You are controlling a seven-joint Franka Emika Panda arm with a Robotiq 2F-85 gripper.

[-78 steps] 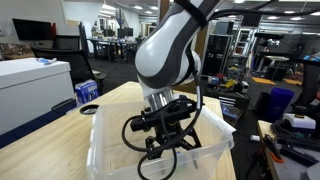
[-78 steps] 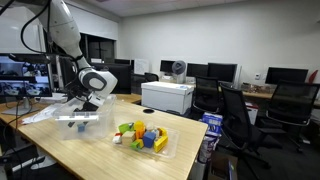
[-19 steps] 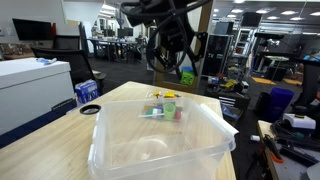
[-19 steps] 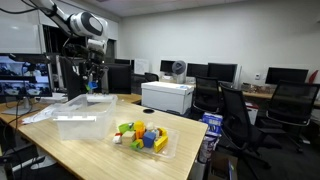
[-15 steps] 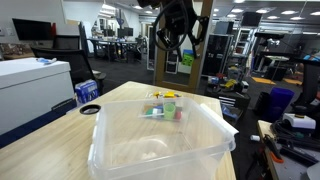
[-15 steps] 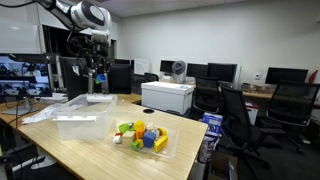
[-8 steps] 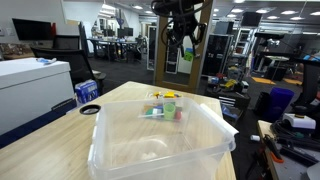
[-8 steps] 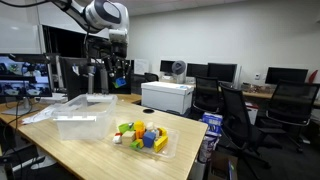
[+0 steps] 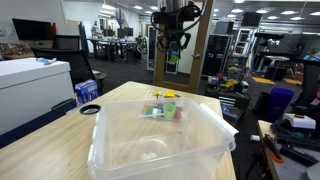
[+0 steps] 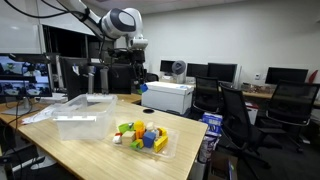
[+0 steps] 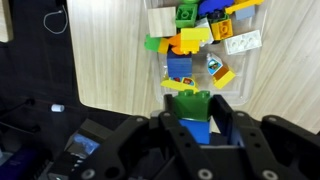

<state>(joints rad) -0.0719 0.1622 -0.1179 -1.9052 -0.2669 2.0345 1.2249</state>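
My gripper [image 11: 192, 100] is shut on a green brick stacked on a blue brick [image 11: 196, 128], held high in the air. Straight below it in the wrist view lies a shallow clear tray [image 11: 254, 72] full of coloured bricks [image 11: 188, 44] on the wooden table [image 11: 110, 60]. In both exterior views the gripper [image 9: 174, 42] [image 10: 142, 88] hangs well above the table, with the green brick [image 9: 172, 57] between its fingers. The tray of bricks [image 10: 144, 136] [image 9: 162, 108] sits beyond a large clear bin [image 9: 98, 148] [image 10: 76, 127] that stands apart from the gripper.
A black-rimmed cable hole lies near the table's edge. A white lidded box [image 10: 167, 97] stands behind the table, with black office chairs [image 10: 236, 118] and monitors beyond.
The arm has swung away from above the bin toward the tray of bricks, carrying the green and blue bricks along at height. The gripper has closed on the bricks.
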